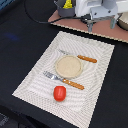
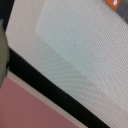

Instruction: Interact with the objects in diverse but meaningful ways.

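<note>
We see the pincer (image 1: 89, 23) hanging from the white arm at the upper edge of the exterior view, above a pinkish-brown board (image 1: 100, 26), and its fingers are spread wide apart; nothing shows between them. Well apart from the pincer, toward the camera, lies a striped cloth placemat (image 1: 35, 80). On it, we find a round tan plate (image 1: 68, 66), with an orange-handled knife (image 1: 80, 57) just beside the plate on the side nearer the pincer, and an orange-handled fork (image 1: 64, 80) just beside it on the far side. The red tomato (image 1: 60, 92) rests on the mat beyond the fork, the farthest thing from the pincer. Beside the arm, to the exterior view's left, stands a grey container (image 1: 64, 9) with something yellow in it. In the wrist view we see the placemat's ribbed weave (image 2: 75, 50), a dark strip, the pink board (image 2: 25, 107) and an orange scrap (image 2: 114, 2). We can read no writing or labels anywhere.
</note>
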